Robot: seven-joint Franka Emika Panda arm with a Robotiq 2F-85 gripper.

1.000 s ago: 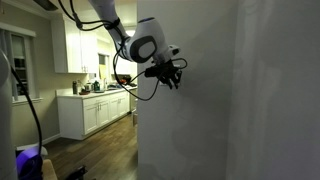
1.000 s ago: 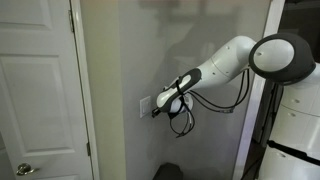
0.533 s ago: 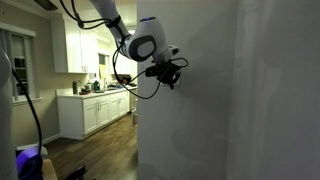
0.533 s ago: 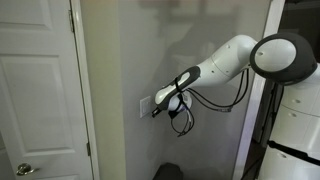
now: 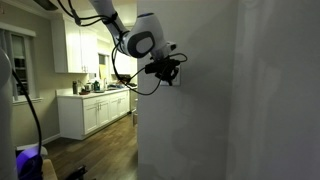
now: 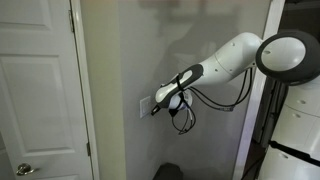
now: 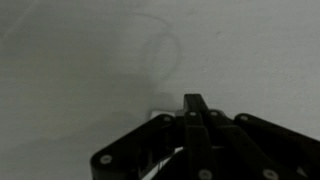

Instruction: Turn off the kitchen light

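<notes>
Exterior view: tool (image 6: 155, 111) partly covers the switch (image 6: 145, 103).

Home kitchen; white cabinets (image 5: 83, 45); door (image 6: 38, 90)

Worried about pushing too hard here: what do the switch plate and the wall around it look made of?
The switch plate looks like smooth white moulded plastic, lighter than its surroundings, though too small to be sure. The wall looks like matte painted drywall or plaster: flat, seamless, soft shadows, no glare.
</notes>
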